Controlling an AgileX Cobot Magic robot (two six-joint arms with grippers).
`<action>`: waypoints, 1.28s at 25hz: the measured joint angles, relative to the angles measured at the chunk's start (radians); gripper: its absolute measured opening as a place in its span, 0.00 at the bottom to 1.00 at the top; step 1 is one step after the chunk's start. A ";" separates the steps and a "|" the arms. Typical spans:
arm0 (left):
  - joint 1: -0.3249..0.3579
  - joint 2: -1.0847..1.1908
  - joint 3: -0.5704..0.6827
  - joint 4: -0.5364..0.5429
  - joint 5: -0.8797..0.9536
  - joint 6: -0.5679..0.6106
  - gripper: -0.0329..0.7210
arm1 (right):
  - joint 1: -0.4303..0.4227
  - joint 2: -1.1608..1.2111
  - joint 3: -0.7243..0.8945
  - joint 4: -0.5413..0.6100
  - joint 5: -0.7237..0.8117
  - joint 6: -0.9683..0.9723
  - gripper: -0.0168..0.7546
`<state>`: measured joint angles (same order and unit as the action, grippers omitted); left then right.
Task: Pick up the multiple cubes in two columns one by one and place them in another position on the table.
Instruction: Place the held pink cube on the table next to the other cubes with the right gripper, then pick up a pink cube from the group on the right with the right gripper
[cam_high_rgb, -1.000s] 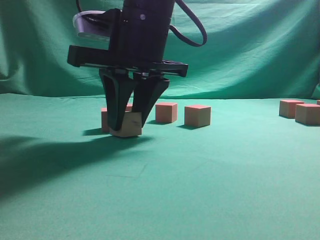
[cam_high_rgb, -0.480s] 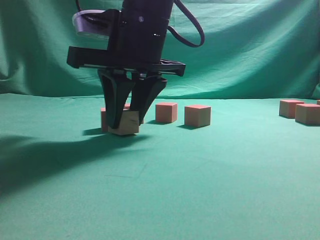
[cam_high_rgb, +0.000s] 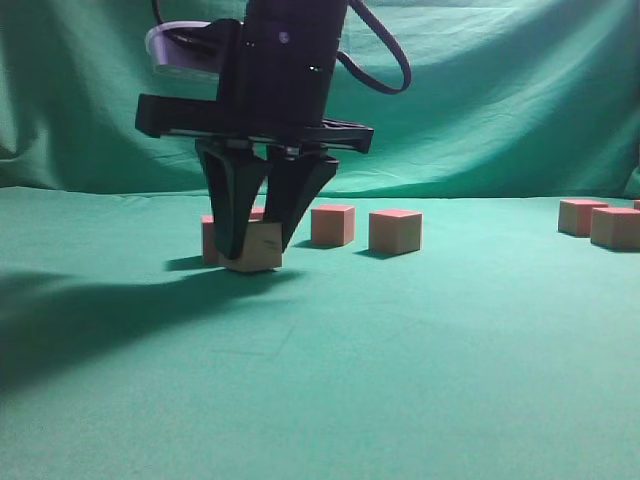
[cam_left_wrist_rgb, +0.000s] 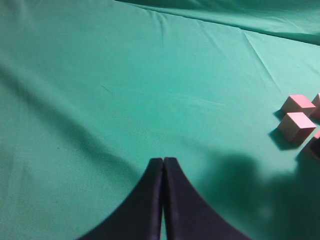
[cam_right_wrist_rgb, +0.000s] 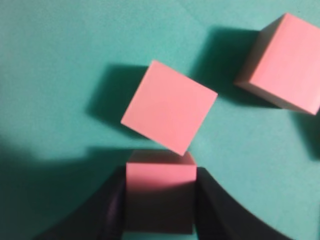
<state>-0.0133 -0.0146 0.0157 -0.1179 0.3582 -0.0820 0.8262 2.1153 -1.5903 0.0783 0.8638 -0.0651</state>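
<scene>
Exterior view, right gripper (cam_high_rgb: 262, 238): the black gripper hangs from the arm above the left half of the table (cam_high_rgb: 420, 360), its two fingers pointing down and clamped on either side of a cube.
Exterior view, held cube (cam_high_rgb: 253, 250): it sits between the fingertips, slightly tilted, its lower edge at or just above the cloth; contact with the table cannot be told from here.
Exterior view, neighbouring cubes: one cube (cam_high_rgb: 209, 240) stands just behind the gripper, partly hidden by the left finger; two more (cam_high_rgb: 332, 224) and (cam_high_rgb: 395, 231) stand to the right of it, apart from each other.
Exterior view, far cubes: a second group (cam_high_rgb: 600, 222) rests close to the table's right edge, well apart from the gripper.
Exterior view, backdrop (cam_high_rgb: 500, 90): wrinkled green cloth hangs behind the table.
Left wrist view, left gripper (cam_left_wrist_rgb: 163, 167): its dark fingers are pressed together, tips touching, with nothing between them, above bare cloth.
Left wrist view, cubes: four cubes (cam_left_wrist_rgb: 297, 126) lie near the right edge of the frame, well away from the fingertips.
Right wrist view, grip: the fingers (cam_right_wrist_rgb: 215, 210) squeeze a pink cube (cam_right_wrist_rgb: 160, 192) from both sides.
Right wrist view, surroundings: a second cube (cam_right_wrist_rgb: 170, 106), turned at an angle, lies just beyond the held one, their corners appearing to meet; a third (cam_right_wrist_rgb: 286, 65) lies towards the upper right, apart.
</scene>
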 joint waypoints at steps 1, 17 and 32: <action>0.000 0.000 0.000 0.000 0.000 0.000 0.04 | 0.000 0.002 0.000 0.000 0.002 0.000 0.36; 0.000 0.000 0.000 0.000 0.000 0.000 0.04 | 0.000 0.014 -0.263 -0.101 0.335 -0.037 0.83; 0.000 0.000 0.000 0.000 0.000 0.000 0.04 | -0.167 -0.350 -0.375 -0.280 0.386 0.131 0.76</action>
<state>-0.0133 -0.0146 0.0157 -0.1179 0.3582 -0.0820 0.6593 1.7658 -1.9652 -0.2013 1.2499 0.0657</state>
